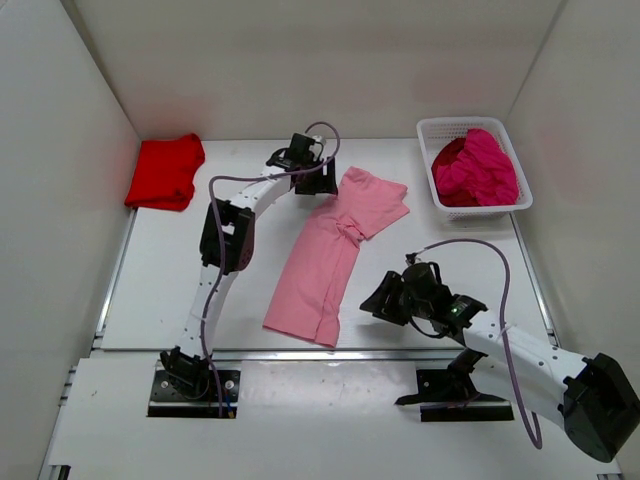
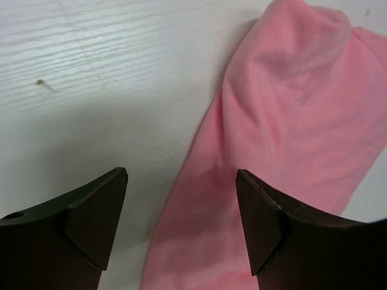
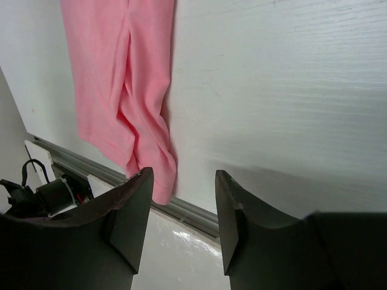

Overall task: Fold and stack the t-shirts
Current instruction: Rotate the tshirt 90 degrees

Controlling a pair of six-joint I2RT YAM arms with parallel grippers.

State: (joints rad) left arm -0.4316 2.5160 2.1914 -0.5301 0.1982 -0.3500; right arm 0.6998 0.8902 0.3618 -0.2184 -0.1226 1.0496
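White walls box in a pale table (image 1: 450,250), seen from above. On it the pink t-shirt (image 1: 335,255) lies as a long narrow strip, its long axis slanting from the far sleeves to the hem by the near edge. The left gripper (image 1: 318,185) hovers just beside the far end. The right gripper (image 1: 380,303) sits near the hem end, off to its right. The red t-shirt (image 1: 165,172) rests folded at far left, and the magenta t-shirts (image 1: 478,168) fill the basket (image 1: 455,121).

From the left wrist, the fingers (image 2: 97,211) stand apart and hold nothing. Pink cloth lies ahead and rightward, possibly under one tip.

From the right wrist, the jaws gape empty, with the hem corner ahead and left
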